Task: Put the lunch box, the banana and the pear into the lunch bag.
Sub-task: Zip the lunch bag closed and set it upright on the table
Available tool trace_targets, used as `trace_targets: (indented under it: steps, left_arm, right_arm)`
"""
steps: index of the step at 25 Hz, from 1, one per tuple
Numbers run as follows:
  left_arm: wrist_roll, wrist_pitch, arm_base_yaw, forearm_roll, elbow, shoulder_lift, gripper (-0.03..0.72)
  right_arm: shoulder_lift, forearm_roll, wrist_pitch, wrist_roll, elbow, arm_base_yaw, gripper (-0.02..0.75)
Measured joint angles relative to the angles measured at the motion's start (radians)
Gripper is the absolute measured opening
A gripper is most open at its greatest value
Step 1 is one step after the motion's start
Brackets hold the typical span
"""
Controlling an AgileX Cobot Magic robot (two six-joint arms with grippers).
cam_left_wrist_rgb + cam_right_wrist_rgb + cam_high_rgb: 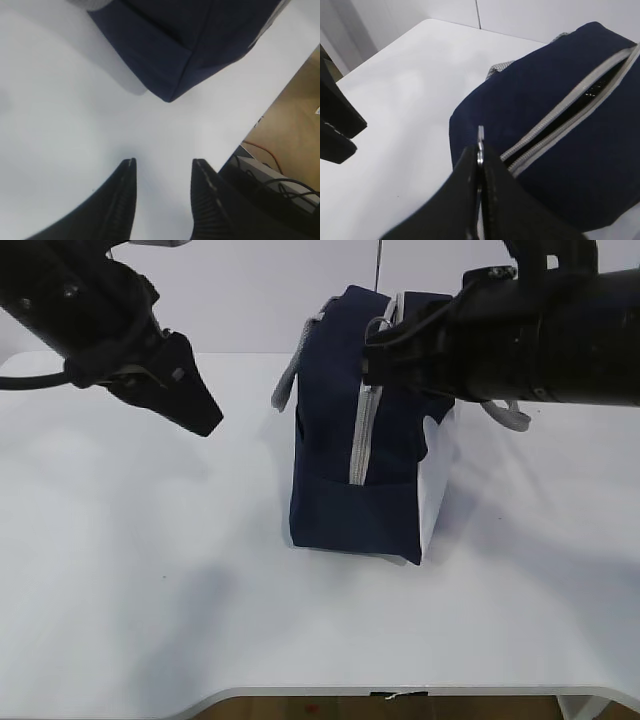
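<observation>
The navy lunch bag stands upright in the middle of the white table, also in the left wrist view and the right wrist view. Its grey zipper is partly open, with a dark gap between the teeth. My right gripper is shut on the metal zipper pull at the bag's top. My left gripper hangs open over bare table left of the bag, with nothing between its fingers. The lunch box, banana and pear are out of view.
Grey webbing handles hang off both sides of the bag. The table's front edge runs near the bottom. In the left wrist view the table edge gives way to floor and cables.
</observation>
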Motion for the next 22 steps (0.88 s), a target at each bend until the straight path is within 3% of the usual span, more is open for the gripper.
trace_targets:
  steps: [11,22]
  left_arm:
    - [0.131,-0.138,-0.03,-0.023,0.021,0.0,0.32]
    - [0.468,-0.326,-0.043,-0.296,0.136,0.013,0.321]
  right_arm:
    - [0.0,0.139,-0.004,0.0,0.0,0.0,0.006]
    - [0.0,0.235,-0.035,0.0,0.0,0.0,0.006]
